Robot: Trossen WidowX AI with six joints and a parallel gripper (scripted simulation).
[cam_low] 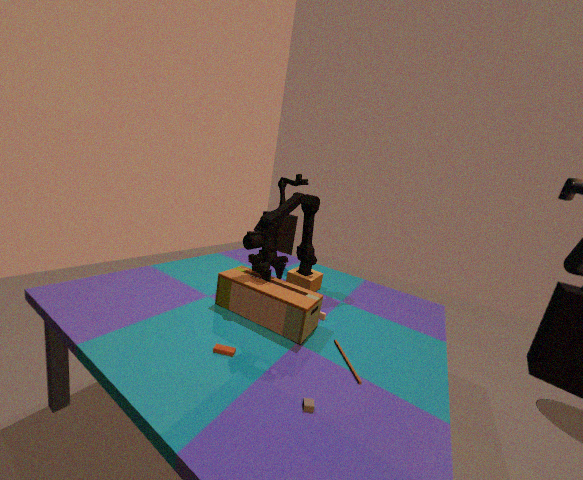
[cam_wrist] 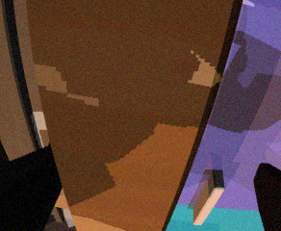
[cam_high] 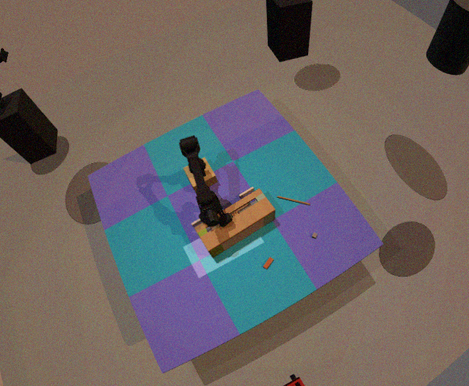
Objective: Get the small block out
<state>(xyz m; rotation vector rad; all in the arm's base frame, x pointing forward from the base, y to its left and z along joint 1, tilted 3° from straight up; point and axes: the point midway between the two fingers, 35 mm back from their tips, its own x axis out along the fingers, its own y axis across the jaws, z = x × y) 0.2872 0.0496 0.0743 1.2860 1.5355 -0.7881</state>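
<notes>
The long wooden box (cam_high: 242,223) (cam_low: 260,304) (cam_wrist: 131,53) stands upright on the table, with a long slot (cam_high: 248,203) (cam_low: 294,288) along its top. I cannot make out the small block inside; the roof, the arm and shadow hide much of the interior. My gripper (cam_high: 222,219) (cam_low: 271,273) is open and empty, low over the box top near the middle of its length. In the wrist view the left finger is at the slot side and the right finger is out past the box's edge. I cannot tell whether a finger touches the box.
A pale bar (cam_high: 247,192) (cam_low: 322,315) (cam_wrist: 209,204) lies beside the box on the arm's side. An orange block (cam_high: 268,263) (cam_low: 224,350), a thin stick (cam_high: 293,200) (cam_low: 347,361) and a small grey-brown cube (cam_high: 314,235) (cam_low: 308,405) lie apart on the table.
</notes>
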